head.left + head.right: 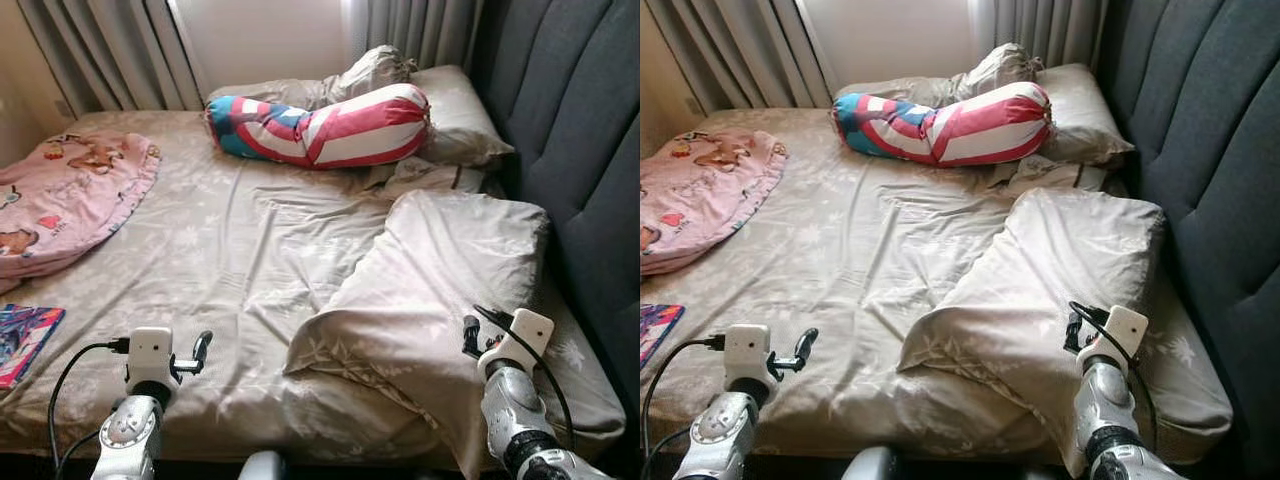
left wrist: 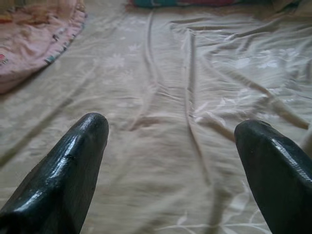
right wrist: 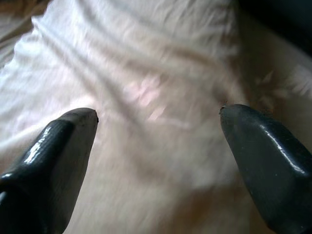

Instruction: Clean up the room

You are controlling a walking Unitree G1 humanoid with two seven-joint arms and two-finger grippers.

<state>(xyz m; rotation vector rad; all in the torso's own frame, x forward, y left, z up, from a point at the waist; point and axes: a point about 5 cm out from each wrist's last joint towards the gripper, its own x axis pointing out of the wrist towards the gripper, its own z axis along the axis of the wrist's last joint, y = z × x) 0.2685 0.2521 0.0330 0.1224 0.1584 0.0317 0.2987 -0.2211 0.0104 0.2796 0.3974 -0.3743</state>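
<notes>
Bed (image 1: 230, 250), beige sheet rumpled; folded duvet (image 1: 430, 290) on its headboard side; striped bolster (image 1: 320, 125) beyond the duvet, against the pillows (image 1: 455, 115); pink blanket (image 1: 65, 195) and book (image 1: 22, 340) at the bed's left side; my left gripper (image 2: 170, 141) over bare sheet, jaws wide; my right gripper (image 3: 158, 131) over the duvet, jaws wide.

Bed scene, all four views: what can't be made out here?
- Book: cut by the left edge of the eye views, cover unreadable.
- Pink blanket: runs off the left edge; its prints are too small.
- Beige duvet: the right wrist view is blurred.
- Rumpled bedding behind the striped bolster: partly hidden by it.
</notes>
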